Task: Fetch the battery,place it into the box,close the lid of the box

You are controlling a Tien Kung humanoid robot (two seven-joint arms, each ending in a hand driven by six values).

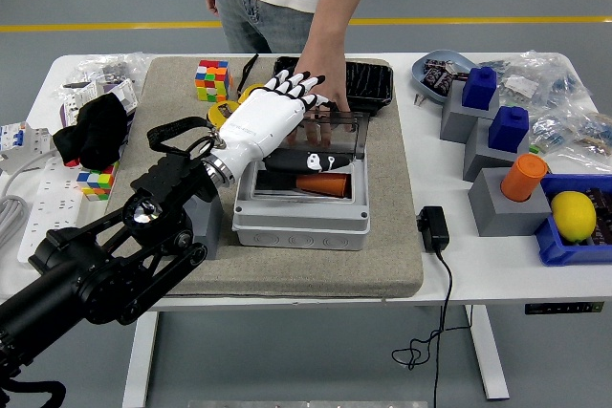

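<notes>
Lid step in hand: we see the box (300,217) on the table (459,265) w/ the orange battery (320,182) already inside. Left robot hand (287,93), fingers spread, empty, hovers at the raised clear lid (337,129); a person's hand (325,78) rests behind it. Next, probably: push lid down.

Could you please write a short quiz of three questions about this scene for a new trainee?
1. True or false: the grey box stands on the beige mat.
2. Which colour is the cylinder lying inside the box? A) orange B) green C) white
3. Fill in: the robot's left hand reaches over the box with fingers spread, beside a ______ hand at the clear lid.

Key:
1. True.
2. A, the orange cylinder.
3. person's
</notes>
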